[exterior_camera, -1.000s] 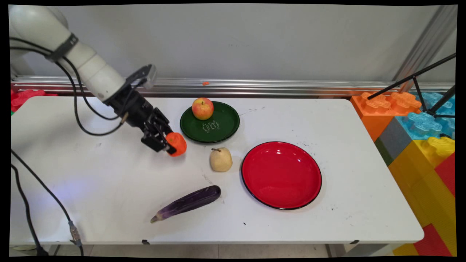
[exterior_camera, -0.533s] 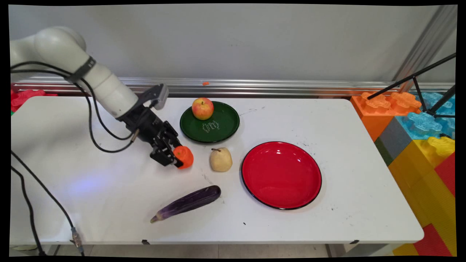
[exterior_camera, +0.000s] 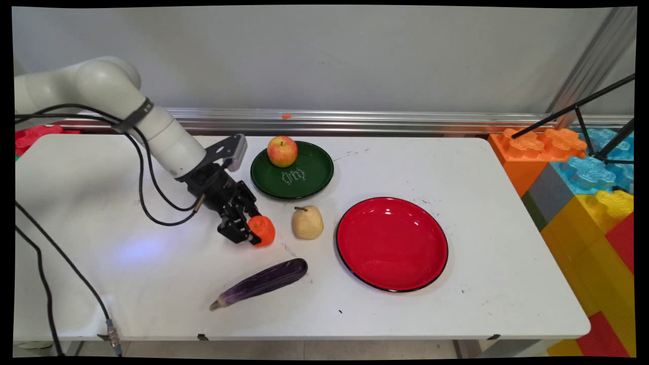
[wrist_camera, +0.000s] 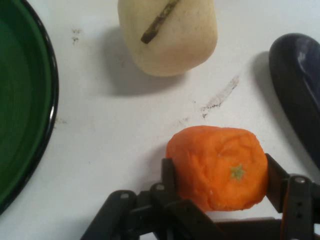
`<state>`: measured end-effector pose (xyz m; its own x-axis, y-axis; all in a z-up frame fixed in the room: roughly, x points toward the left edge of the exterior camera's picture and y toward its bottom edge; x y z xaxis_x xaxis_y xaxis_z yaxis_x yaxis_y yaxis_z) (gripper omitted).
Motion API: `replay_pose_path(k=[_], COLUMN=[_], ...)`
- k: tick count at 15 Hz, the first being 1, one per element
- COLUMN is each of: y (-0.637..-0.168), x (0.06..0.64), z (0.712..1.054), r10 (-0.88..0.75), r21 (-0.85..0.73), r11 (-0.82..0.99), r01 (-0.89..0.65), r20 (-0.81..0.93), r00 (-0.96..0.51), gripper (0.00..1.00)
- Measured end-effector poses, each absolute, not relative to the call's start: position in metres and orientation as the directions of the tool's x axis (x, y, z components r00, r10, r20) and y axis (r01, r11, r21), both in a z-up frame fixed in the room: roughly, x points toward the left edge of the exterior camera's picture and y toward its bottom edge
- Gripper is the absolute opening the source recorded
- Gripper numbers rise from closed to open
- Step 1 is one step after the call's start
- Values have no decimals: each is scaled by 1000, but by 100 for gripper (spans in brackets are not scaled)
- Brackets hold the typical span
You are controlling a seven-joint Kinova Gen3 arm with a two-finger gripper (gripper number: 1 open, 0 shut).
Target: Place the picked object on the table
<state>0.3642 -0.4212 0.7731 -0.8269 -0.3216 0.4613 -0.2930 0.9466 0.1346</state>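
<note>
— What have the jaws got?
— The gripper [exterior_camera: 252, 232] is clamped on an orange [wrist_camera: 220, 167], low over the counter's [exterior_camera: 152, 284] middle, left of the pear [exterior_camera: 308, 223].
— The plates?
— Red plate [exterior_camera: 392, 244] bare; beyond, an apple [exterior_camera: 282, 151] on the green plate [exterior_camera: 304, 177].

White table [exterior_camera: 101, 284] lies bare left of the gripper [exterior_camera: 248, 232]. To its right stand a pear [exterior_camera: 308, 223] and red plate [exterior_camera: 392, 244]; a green plate [exterior_camera: 304, 183] lies beyond, an eggplant [exterior_camera: 261, 284] nearer.
</note>
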Motion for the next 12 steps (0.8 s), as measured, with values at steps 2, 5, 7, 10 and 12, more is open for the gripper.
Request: replay_pose_path(k=[2, 5, 7, 10, 12], y=[-422, -423, -422, -421, -421], x=[361, 358, 356, 354, 353], z=[769, 763, 761, 759, 758], r10=[-316, -312, -311, -308, -306], r21=[133, 133, 135, 137, 137], r11=[949, 950, 950, 951, 952], r01=[-288, -283, -281, -276, -274], r20=[457, 452, 450, 449, 450], r00=[-832, -835, -837, -839, -839], gripper=[0, 0, 0, 0, 100])
